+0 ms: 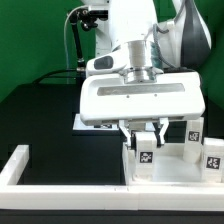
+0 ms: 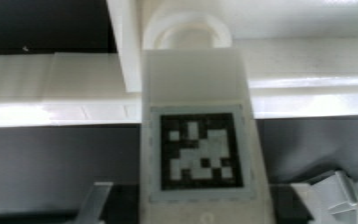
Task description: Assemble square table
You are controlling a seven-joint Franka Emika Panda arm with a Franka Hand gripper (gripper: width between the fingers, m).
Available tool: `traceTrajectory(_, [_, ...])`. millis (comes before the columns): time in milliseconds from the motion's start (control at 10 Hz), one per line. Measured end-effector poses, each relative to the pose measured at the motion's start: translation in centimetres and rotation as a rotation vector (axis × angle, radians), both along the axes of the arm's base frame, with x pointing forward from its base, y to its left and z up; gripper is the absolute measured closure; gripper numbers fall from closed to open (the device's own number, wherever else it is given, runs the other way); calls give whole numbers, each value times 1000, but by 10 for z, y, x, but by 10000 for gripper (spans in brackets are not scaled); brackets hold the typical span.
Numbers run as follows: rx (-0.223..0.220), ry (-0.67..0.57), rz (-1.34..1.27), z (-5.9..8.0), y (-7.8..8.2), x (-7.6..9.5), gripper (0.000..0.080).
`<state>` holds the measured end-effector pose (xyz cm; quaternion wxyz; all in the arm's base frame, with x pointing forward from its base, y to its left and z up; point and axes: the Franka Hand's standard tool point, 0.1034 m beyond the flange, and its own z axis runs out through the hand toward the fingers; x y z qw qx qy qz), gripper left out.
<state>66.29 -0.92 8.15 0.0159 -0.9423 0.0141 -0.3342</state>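
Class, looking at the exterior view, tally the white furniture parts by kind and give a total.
large white plastic square slab: 1
small white tagged leg blocks: 3 in view
Total: 4

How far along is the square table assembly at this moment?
Done: two legs. They are seen fitted at the slab's right corners, and the slab shows below the claw.
In hand: the claw is closed around one leg block, by the white border bar.
Left: only two leg blocks stand fitted at the exterior view's right, so leg fitting seems still unfinished.
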Motion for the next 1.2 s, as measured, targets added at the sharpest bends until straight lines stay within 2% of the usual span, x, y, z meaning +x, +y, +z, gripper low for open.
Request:
traceTrajectory(300, [13, 34, 10, -3, 1, 0, 509])
traceTrajectory(400, [13, 35, 10, -3, 1, 0, 351])
traceTrajectory(500, [13, 36, 10, -4, 1, -1, 224])
traceTrajectory(600, [13, 36, 10, -4, 1, -1, 224])
traceTrajectory(700, [13, 37, 10, -5, 1, -1, 163])
traceTrajectory(1200, [14, 40, 11, -7, 1, -2, 150])
